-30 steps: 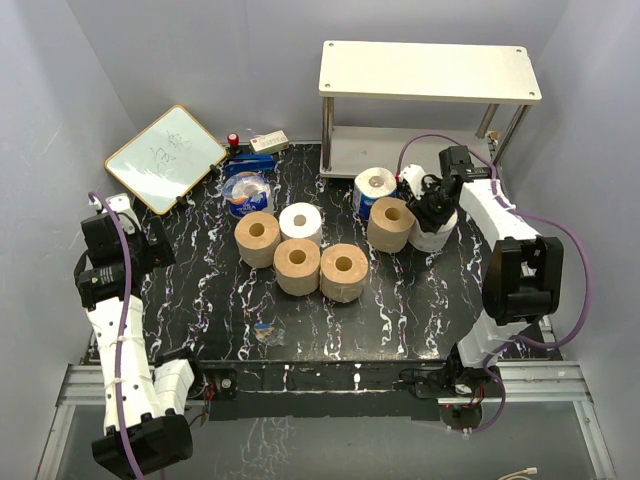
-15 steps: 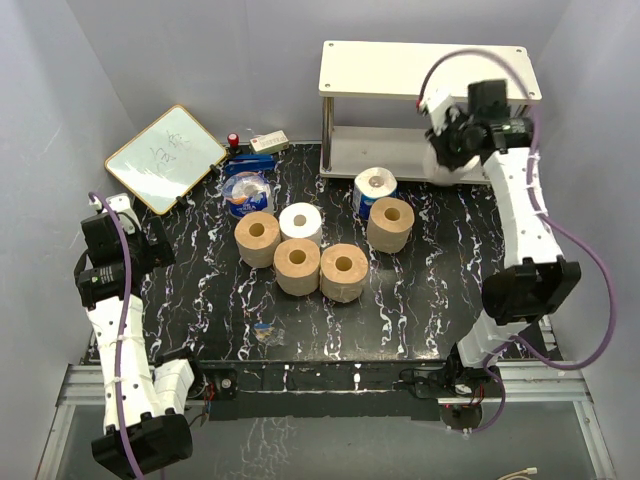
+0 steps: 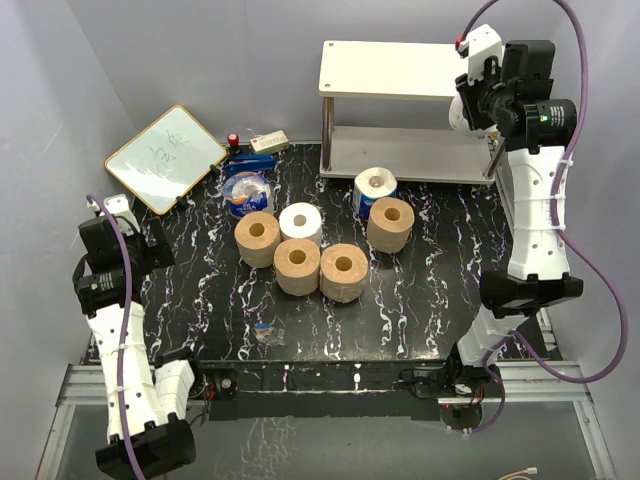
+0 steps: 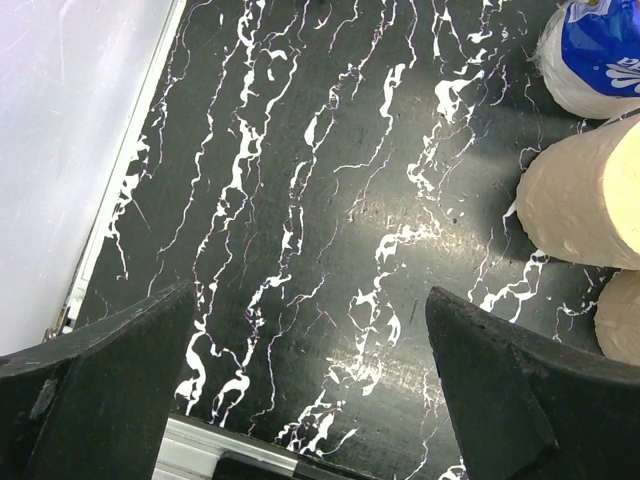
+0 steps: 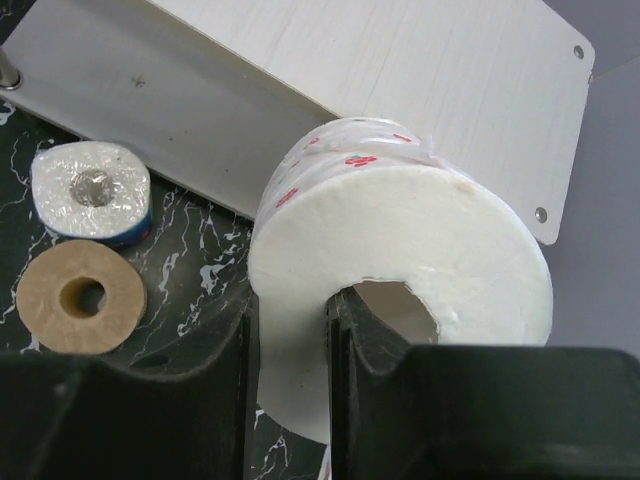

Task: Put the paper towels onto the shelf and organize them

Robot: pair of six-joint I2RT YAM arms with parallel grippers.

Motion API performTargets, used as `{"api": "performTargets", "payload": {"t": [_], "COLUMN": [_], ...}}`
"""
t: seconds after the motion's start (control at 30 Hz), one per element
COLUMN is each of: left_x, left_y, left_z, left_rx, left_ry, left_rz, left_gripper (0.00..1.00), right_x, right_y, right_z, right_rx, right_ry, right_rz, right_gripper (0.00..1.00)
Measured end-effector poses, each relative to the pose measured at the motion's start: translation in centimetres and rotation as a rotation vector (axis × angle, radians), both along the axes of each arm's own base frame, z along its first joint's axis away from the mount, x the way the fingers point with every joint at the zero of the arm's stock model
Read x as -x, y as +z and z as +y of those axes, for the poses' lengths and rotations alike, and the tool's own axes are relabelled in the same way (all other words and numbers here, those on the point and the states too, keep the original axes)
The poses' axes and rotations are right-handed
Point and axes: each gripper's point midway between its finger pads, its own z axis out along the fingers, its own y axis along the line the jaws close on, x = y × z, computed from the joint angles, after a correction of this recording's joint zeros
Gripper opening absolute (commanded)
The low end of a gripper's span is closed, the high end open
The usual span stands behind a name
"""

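Four brown rolls [image 3: 343, 272], one white roll [image 3: 300, 222] and one blue roll [image 3: 375, 186] sit on the table [image 3: 200, 300]. The right claw [image 5: 288, 340] pinches one dotted roll [image 5: 420, 230]. The left claw [image 4: 308, 300] is wide open, empty.

The black, white-veined table [image 3: 430, 290] lies bare between the left fingers [image 4: 100, 370]. Past the right-hand one stand a tan roll [image 4: 590, 200] and, farther out, a blue-and-white wrapped pack [image 4: 590, 50]. Below and left of the right fingers [image 5: 360, 350], a second tan roll [image 5: 80, 295] stands on end just beside a plastic-wrapped roll [image 5: 90, 190]. Between the two pairs of fingers stand three more — a plain white roll [image 3: 300, 222], a third tan roll [image 3: 297, 265] and a fourth tan roll [image 3: 343, 272]. The shelf [image 3: 400, 155] stands at the table's far edge beyond the right fingers. A whiteboard [image 3: 165, 157] lies ahead of the left ones.
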Motion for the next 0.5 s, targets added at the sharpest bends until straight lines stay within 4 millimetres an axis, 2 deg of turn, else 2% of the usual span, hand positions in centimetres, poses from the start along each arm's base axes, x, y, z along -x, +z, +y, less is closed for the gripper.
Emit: {"api": "performTargets", "payload": {"t": [0.1, 0.23, 0.3, 0.37, 0.5], "left_x": [0.0, 0.0, 0.0, 0.0, 0.0], "left_y": [0.0, 0.0, 0.0, 0.0, 0.0], "left_z": [0.0, 0.0, -0.1, -0.1, -0.1], "left_rx": [0.000, 0.001, 0.002, 0.002, 0.002], "left_ry": [0.001, -0.003, -0.005, -0.006, -0.006], "left_rz": [0.000, 0.000, -0.001, -0.002, -0.003], "left_gripper": [0.98, 0.98, 0.98, 0.98, 0.98], "right_x": [-0.4, -2.5, -3.4, -4.2, -5.4], "right_y": [-1.0, 1.1, 1.7, 2.1, 3.6], "right_z": [-1.5, -6.0, -7.3, -7.2, -5.6], "right_rx": [-0.045, -0.148, -0.179, -0.204, -0.233], "right_ry": [-0.052, -0.159, -0.181, -0.163, -0.089], "right_rz": [0.026, -0.067, -0.104, -0.129, -0.194], "right_gripper": [0.00, 0.00, 0.00, 0.00, 0.00]}}
